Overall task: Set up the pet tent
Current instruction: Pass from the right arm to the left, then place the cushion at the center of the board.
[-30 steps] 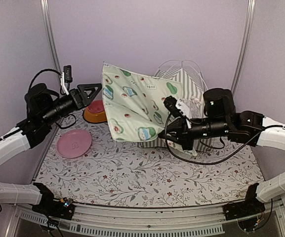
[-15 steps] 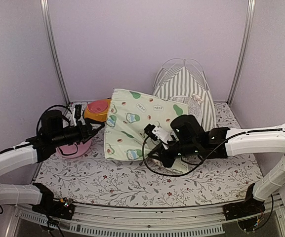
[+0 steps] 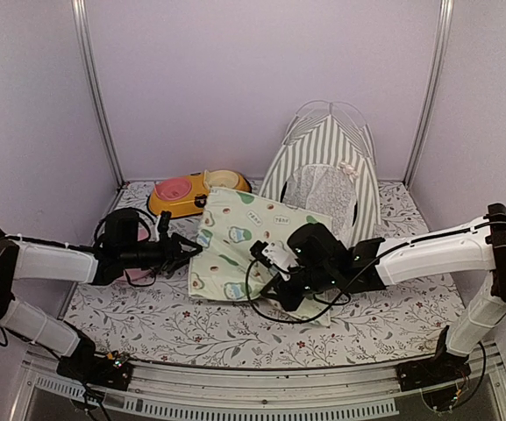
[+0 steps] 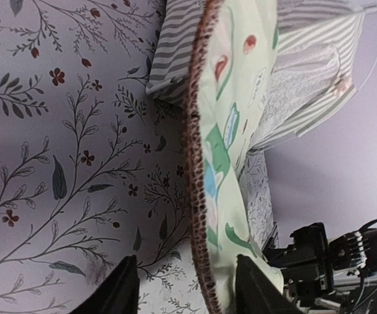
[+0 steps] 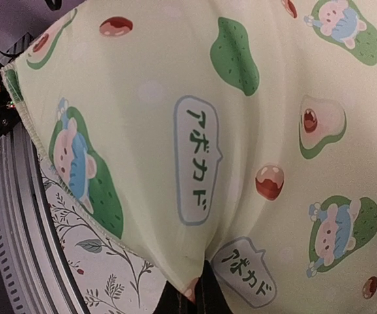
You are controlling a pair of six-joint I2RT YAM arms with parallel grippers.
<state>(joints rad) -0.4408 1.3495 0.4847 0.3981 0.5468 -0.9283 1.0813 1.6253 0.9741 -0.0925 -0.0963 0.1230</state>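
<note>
The pet tent (image 3: 323, 162) stands upright at the back right, green-and-white striped, with its lace door facing forward; its striped cloth (image 4: 306, 39) also shows in the left wrist view. In front of it the avocado-print mat (image 3: 239, 241) slopes down onto the table. My right gripper (image 3: 279, 286) is shut on the mat's near right edge; in its wrist view the pinched fold (image 5: 208, 131) rises from my right gripper (image 5: 200, 299). My left gripper (image 3: 188, 253) is at the mat's left edge. There my left gripper (image 4: 185, 291) stands open, and the mat's brown-stitched edge (image 4: 198, 196) runs between its fingers.
An orange double pet bowl (image 3: 191, 189) sits at the back left beside the tent. A pink plate (image 3: 135, 275) peeks out under my left arm. The floral tablecloth (image 3: 191, 320) covers the table, with purple walls and metal posts (image 3: 97, 96) around it.
The mat has come down from in front of the tent to the table, carried by my right gripper. My left arm has dropped to the mat's left edge, its jaws narrower.
</note>
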